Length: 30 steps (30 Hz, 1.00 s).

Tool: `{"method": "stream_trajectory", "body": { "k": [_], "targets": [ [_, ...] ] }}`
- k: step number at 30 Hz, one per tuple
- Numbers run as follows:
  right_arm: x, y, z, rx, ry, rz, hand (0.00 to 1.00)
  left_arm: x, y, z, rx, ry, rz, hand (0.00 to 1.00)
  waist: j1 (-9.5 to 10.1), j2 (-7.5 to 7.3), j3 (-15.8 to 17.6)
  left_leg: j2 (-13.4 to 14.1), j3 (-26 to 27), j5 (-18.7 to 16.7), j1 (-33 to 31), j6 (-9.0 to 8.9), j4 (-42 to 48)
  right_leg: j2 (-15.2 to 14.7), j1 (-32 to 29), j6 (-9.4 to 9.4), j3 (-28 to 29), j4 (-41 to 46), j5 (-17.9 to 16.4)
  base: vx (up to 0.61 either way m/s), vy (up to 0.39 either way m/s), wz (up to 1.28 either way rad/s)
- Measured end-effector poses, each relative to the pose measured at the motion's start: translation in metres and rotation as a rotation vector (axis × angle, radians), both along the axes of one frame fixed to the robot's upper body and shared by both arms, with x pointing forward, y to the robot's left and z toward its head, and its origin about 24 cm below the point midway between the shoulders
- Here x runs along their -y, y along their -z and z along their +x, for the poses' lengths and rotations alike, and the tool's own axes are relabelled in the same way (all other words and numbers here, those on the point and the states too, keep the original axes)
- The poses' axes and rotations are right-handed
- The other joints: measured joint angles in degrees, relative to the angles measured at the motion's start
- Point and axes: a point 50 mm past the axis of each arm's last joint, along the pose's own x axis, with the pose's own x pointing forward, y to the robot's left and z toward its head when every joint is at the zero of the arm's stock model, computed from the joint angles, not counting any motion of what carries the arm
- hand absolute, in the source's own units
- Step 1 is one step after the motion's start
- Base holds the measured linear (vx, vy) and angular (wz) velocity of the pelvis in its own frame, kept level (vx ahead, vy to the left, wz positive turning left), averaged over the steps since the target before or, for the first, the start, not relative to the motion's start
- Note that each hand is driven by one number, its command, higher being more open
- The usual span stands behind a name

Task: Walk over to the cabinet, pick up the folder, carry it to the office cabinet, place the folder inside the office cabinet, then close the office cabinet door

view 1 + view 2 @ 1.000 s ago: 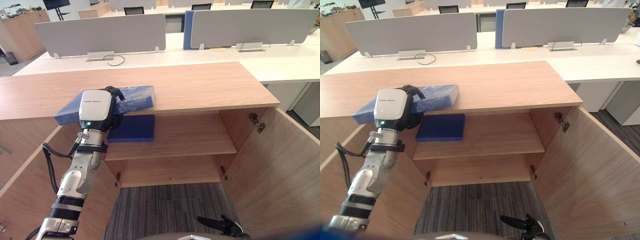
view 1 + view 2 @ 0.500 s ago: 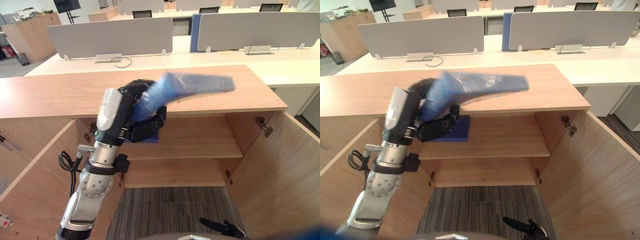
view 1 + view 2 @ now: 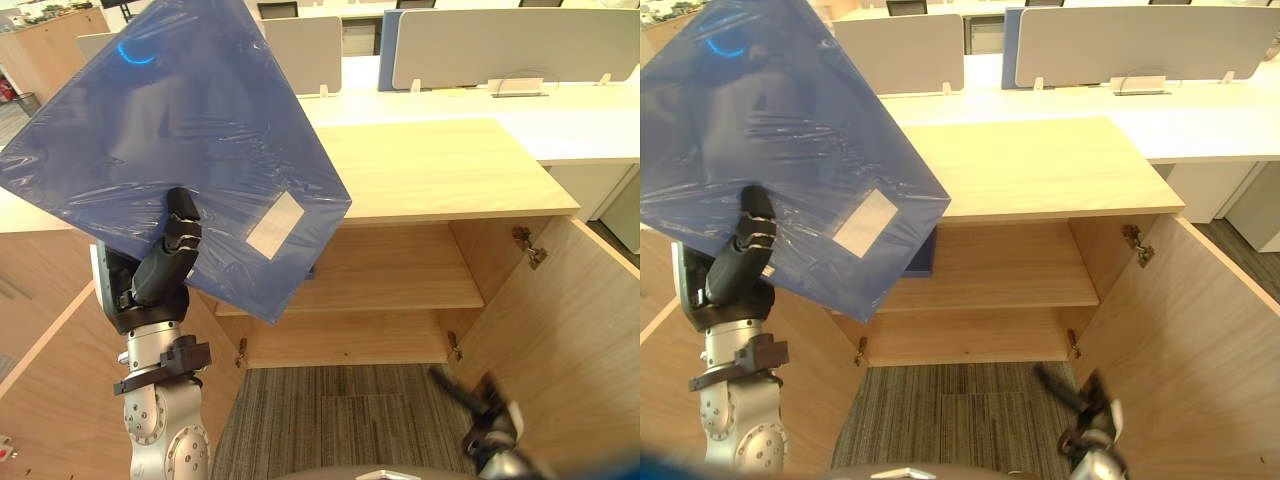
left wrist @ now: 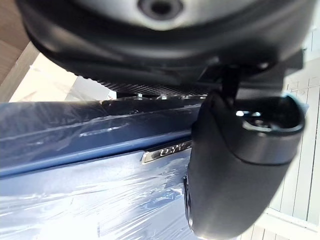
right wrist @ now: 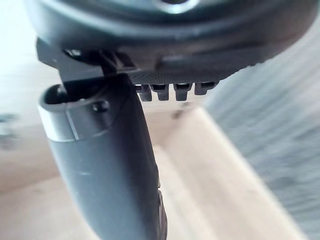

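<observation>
Folder held up in the left hand, before the open cabinet.

The left hand [image 3: 160, 275] grips the blue, plastic-wrapped folder [image 3: 170, 140] near its lower edge, with a dark digit pressed on the face toward the camera and the rest of the hand behind it. In the left wrist view the thumb [image 4: 235, 170] lies across the folder's edge. The folder stands tilted on a corner, clear of the cabinet [image 3: 440, 170], and hides the cabinet's left part. A second folder [image 3: 926, 255] lies on the shelf [image 3: 390, 275], half hidden. The right door [image 3: 570, 340] stands open. The right hand [image 3: 485, 425] hangs low over the carpet by that door, fingers loosely straight and holding nothing.
</observation>
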Motion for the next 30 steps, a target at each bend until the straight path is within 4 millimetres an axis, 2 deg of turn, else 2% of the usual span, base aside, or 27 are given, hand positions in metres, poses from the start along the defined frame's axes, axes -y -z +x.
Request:
{"method": "stream_trajectory", "body": {
  "k": [2,3,5,7,10,14,17,19,23,27,30],
  "targets": [
    [0.026,-0.049,0.013,0.159,0.088,-0.204,1.00,0.001,-0.004,-0.002,0.021,0.015,0.019,0.00,0.02,-0.03,0.0,0.1,0.1,0.0,0.1,0.00,0.0,0.0,-0.2,0.02,0.1,0.1,0.0,-0.02,0.007,-0.04],
    [0.032,-0.062,0.015,0.196,0.113,-0.257,1.00,0.001,-0.006,-0.003,0.028,0.015,0.023,0.00,0.02,-0.03,0.0,0.1,0.2,0.0,0.1,-0.01,0.0,0.1,-0.3,0.03,0.2,0.2,0.0,-0.02,0.003,-0.06],
    [0.050,-0.108,0.018,0.314,0.207,-0.461,1.00,-0.001,-0.012,-0.006,0.055,0.009,0.040,0.00,-0.16,0.07,0.1,0.2,0.8,-0.1,0.0,-0.06,0.1,0.1,-0.8,0.04,0.7,0.4,-0.1,-0.02,0.002,-0.11],
    [0.056,-0.133,0.018,0.377,0.258,-0.555,1.00,-0.001,-0.015,-0.007,0.065,0.011,0.051,0.00,-0.51,0.27,0.2,0.3,1.0,-0.1,0.1,-0.10,0.2,0.1,-0.9,0.04,0.9,0.5,-0.1,-0.01,0.002,-0.08],
    [0.053,-0.158,0.026,0.487,0.278,-0.596,1.00,-0.001,-0.015,-0.007,0.061,0.018,0.060,0.00,-1.47,0.75,0.5,0.2,1.4,-0.1,0.1,-0.09,0.2,0.2,-1.3,0.04,1.2,0.9,-0.1,-0.01,0.000,-0.07],
    [0.036,-0.180,0.043,0.620,0.193,-0.600,1.00,0.002,-0.015,-0.004,0.057,0.051,0.067,0.00,-1.82,0.87,0.6,0.2,2.0,-0.1,0.1,-0.09,0.3,0.3,-1.9,0.04,2.0,1.4,0.0,-0.01,0.002,-0.10],
    [0.006,-0.194,0.069,0.770,-0.046,-0.520,1.00,0.004,-0.013,0.003,0.052,0.085,0.091,0.00,-1.76,0.86,0.6,0.2,2.5,-0.1,0.0,-0.09,0.4,0.4,-2.6,0.04,2.5,1.9,0.0,-0.02,0.002,-0.08],
    [-0.021,-0.203,0.085,0.878,-0.270,-0.419,1.00,0.006,-0.014,0.010,0.056,0.121,0.123,0.00,-1.49,0.67,0.8,0.2,2.6,-0.1,0.0,-0.08,0.6,0.4,-2.6,0.02,2.6,2.1,0.0,-0.01,0.000,-0.02],
    [-0.059,-0.217,0.106,1.017,-0.573,-0.260,1.00,0.008,-0.016,0.015,0.052,0.148,0.193,0.00,-0.93,0.31,1.0,0.1,2.6,-0.1,0.2,-0.04,0.6,0.3,-2.5,0.02,2.7,2.4,0.0,0.00,0.000,0.00],
    [-0.070,-0.226,0.114,1.087,-0.704,-0.173,1.00,0.012,-0.012,0.020,0.033,0.176,0.214,0.00,0.10,0.00,1.2,0.1,2.6,-0.1,0.5,-0.03,0.6,0.3,-2.0,0.02,2.6,2.3,0.0,0.00,0.000,0.01],
    [-0.078,-0.226,0.120,1.103,-0.786,-0.091,1.00,0.013,-0.007,0.023,0.006,0.178,0.233,0.00,0.16,-0.21,1.3,0.1,2.5,-0.1,1.0,-0.03,0.5,0.3,-1.5,0.02,2.6,2.2,0.0,0.00,0.000,0.00]
  ]
}}
